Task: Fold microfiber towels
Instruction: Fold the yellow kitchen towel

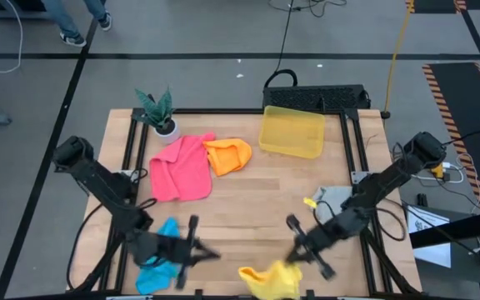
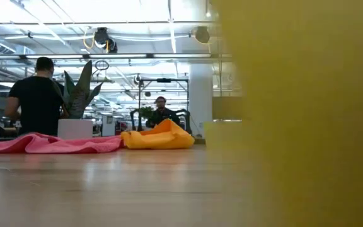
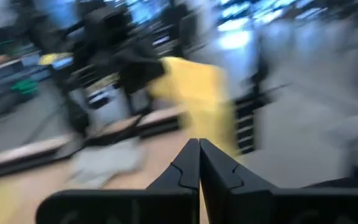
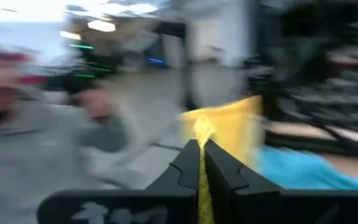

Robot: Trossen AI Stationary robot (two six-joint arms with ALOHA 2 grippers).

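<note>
My right gripper (image 1: 290, 258) is shut on the yellow towel (image 1: 272, 280), which bunches near the table's front edge and fills the right of the low view as a yellow blur (image 2: 295, 113). My left gripper (image 1: 216, 254) is shut with nothing in it; it stands left of the yellow towel and just right of the crumpled blue towel (image 1: 157, 260), which lies at the front left. The pink towel (image 1: 180, 167) and the orange towel (image 1: 229, 156) lie side by side at the back left. The grey towel (image 1: 332, 197) lies by the right arm. My right gripper pinches a bunched strip of the yellow towel (image 4: 199, 177) between its two fingers. The fingers lie about level and come from the table's right, slanting toward its front. The rest of the towel (image 4: 229, 127) spreads out past the fingertips; whether its lower part touches the table I cannot tell.
A translucent yellow bin (image 1: 292, 131) stands at the back centre-right and a potted plant (image 1: 158, 112) at the back left corner. Bare wood (image 1: 257, 204) lies in the table's middle. In the low view, people stand in the room behind the table.
</note>
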